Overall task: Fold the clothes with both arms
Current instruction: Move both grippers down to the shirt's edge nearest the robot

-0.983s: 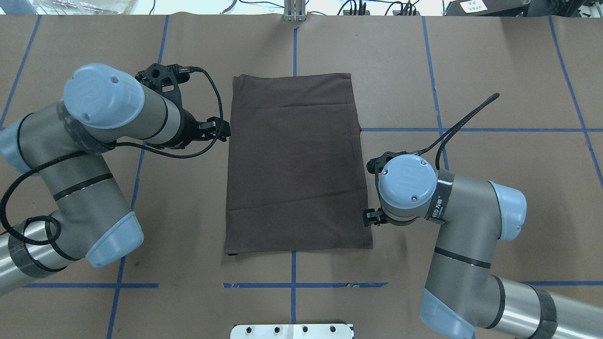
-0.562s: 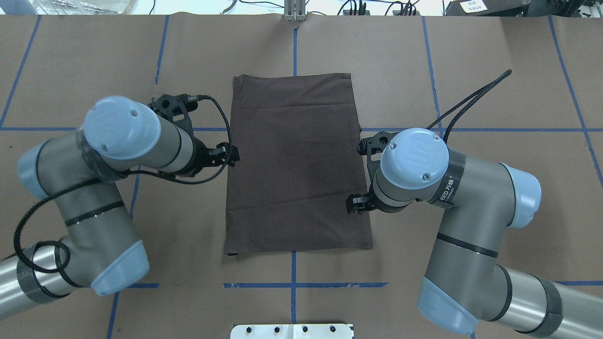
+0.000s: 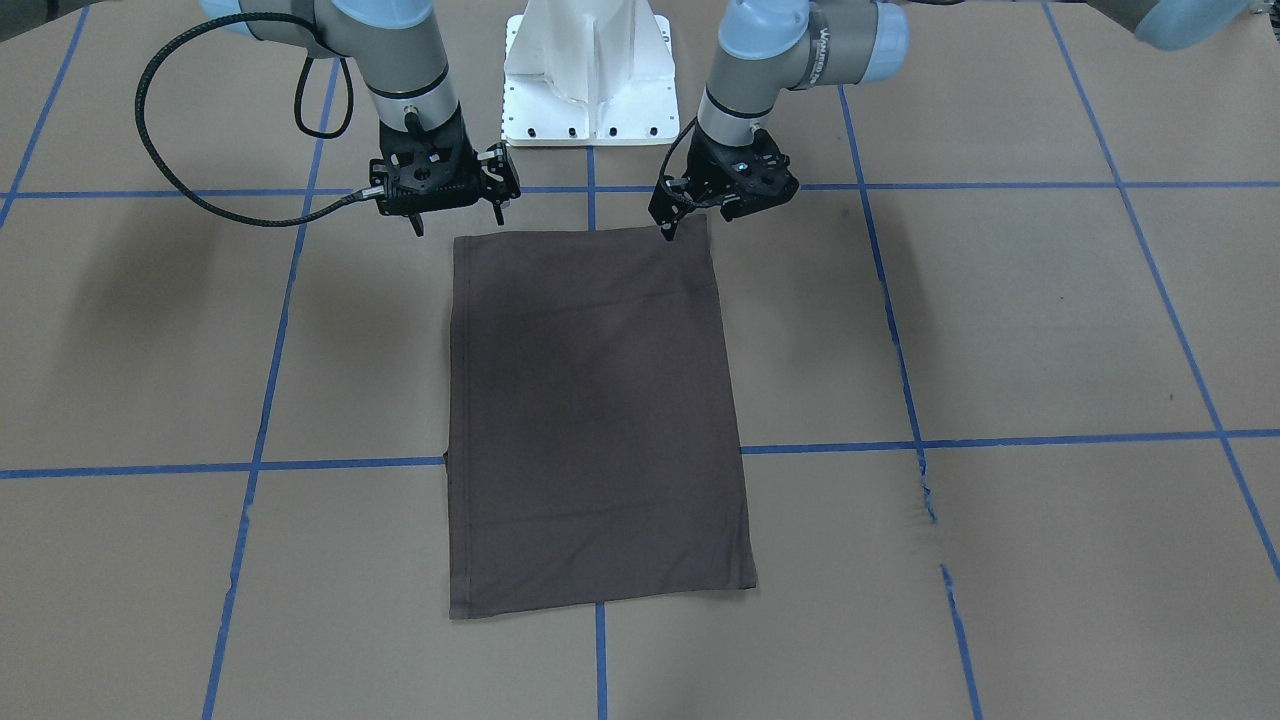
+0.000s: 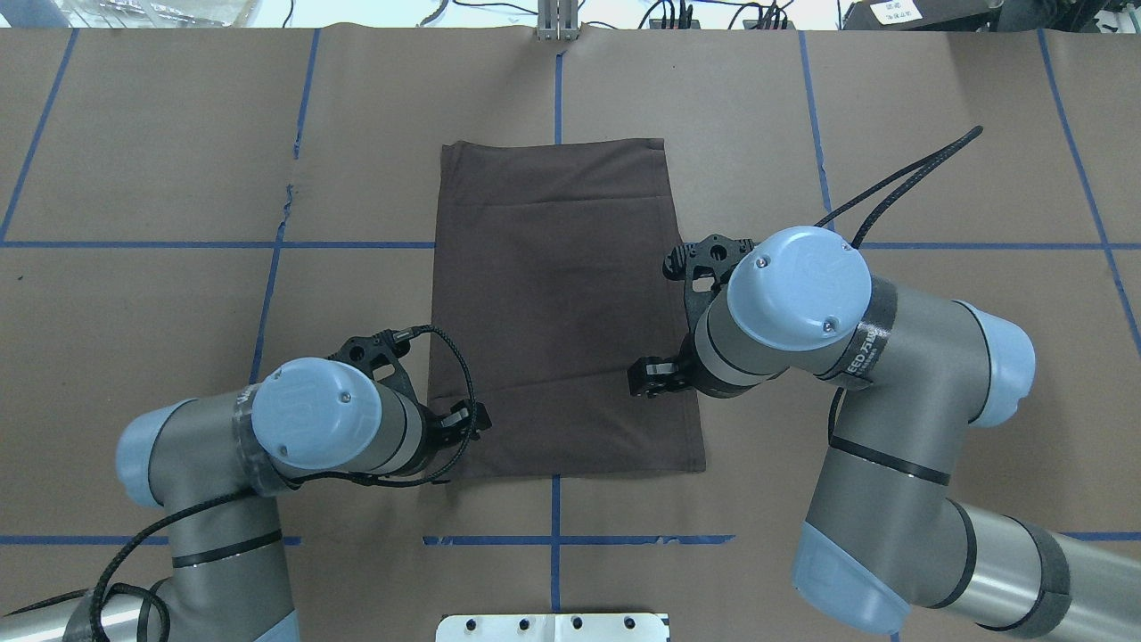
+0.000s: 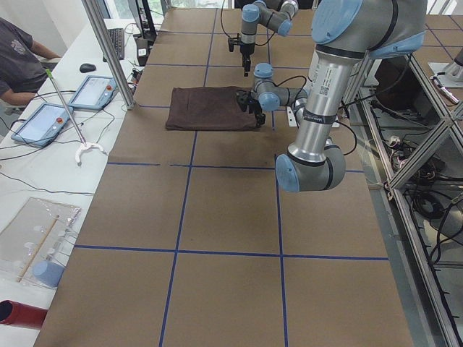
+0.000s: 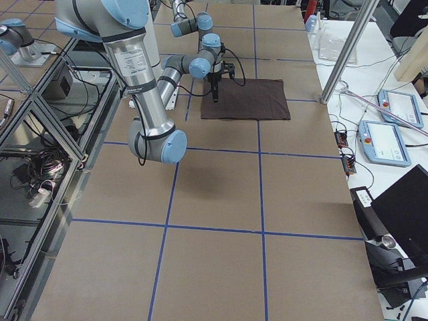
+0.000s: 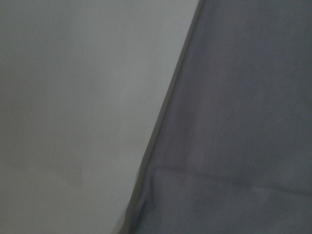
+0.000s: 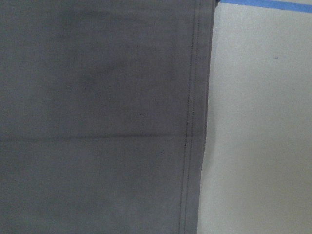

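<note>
Two-finger black left gripper (image 4: 471, 419) low at near-left corner of dark brown-grey T-shirt (image 4: 562, 312), jaws wide open. T-shirt folded to flat rectangle, mid brown paper-covered table (image 4: 134, 160) with blue tape grid lines (image 4: 357, 244). Two-finger black right gripper (image 3: 457, 220) raised over shirt's right edge, fingers (image 3: 497, 212) spread wide, holding nothing.
</note>
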{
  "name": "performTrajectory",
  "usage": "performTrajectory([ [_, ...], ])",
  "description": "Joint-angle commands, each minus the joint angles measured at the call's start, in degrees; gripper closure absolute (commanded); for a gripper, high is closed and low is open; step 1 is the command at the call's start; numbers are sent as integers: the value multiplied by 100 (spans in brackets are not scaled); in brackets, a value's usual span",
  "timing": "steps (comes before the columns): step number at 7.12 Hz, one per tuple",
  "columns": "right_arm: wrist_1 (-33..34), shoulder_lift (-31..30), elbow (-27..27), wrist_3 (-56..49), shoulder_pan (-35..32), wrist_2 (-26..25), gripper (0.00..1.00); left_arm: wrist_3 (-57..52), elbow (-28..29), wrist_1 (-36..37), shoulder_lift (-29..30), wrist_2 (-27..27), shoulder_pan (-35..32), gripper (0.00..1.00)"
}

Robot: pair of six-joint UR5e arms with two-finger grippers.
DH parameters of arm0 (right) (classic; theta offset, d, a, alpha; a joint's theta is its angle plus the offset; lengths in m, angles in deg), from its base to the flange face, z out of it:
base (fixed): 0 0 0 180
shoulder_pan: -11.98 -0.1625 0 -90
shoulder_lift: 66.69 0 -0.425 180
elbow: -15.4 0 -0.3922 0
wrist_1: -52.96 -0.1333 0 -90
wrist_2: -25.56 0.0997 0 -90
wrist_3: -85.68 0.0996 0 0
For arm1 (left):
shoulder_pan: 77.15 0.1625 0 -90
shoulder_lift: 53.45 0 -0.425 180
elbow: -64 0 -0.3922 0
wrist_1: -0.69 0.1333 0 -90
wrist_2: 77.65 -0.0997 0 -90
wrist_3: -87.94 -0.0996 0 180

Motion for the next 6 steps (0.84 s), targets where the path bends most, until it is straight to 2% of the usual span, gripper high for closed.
performTrajectory([
  [1,-26,3,-3,15,-12,5,0,165,160,-4,-13,-90,212,6],
  [3,-26,3,5,15,-12,5,0,165,213,-4,13,-99,212,15],
  [4,-26,3,-3,15,-20,5,0,165,222,-4,40,-99,203,28],
  [5,-26,3,-3,15,-20,5,0,200,214,-4,40,-99,195,46],
  [6,-26,3,-3,6,-29,14,0,192,222,-4,40,-125,169,50],
])
